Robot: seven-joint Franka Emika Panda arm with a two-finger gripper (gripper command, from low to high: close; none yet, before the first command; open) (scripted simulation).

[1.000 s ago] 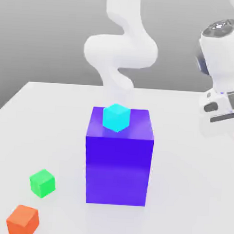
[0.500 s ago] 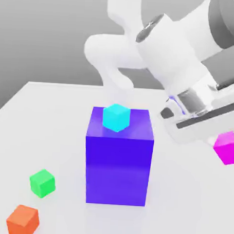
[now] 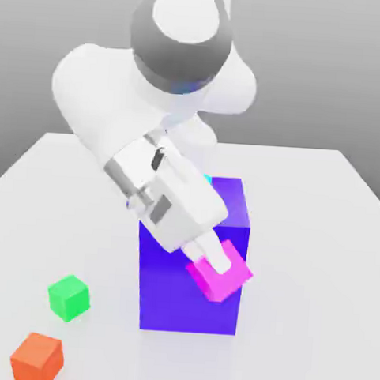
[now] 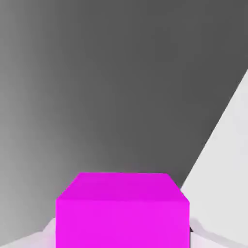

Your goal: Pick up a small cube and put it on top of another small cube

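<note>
My gripper (image 3: 218, 268) is shut on the small magenta cube (image 3: 221, 281) and carries it tilted in the air, in front of the tall blue-violet block (image 3: 190, 304) in the exterior view. The hand view has the same magenta cube (image 4: 121, 210) close up between the fingers. The small green cube (image 3: 69, 297) rests on the white table (image 3: 312, 311) toward the exterior view's left, well away from and below the gripper. The white arm and hand (image 3: 165, 196) lean across the block's top.
An orange cube (image 3: 37, 356) sits near the table's front edge, close to the green one. A sliver of a cyan cube (image 3: 207, 178) peeks out on top of the blue-violet block behind the hand. The block stands mid-table.
The arm has swung from the exterior view's right across to the left, carrying the magenta cube in front of the blue-violet block and covering most of the cyan cube.
</note>
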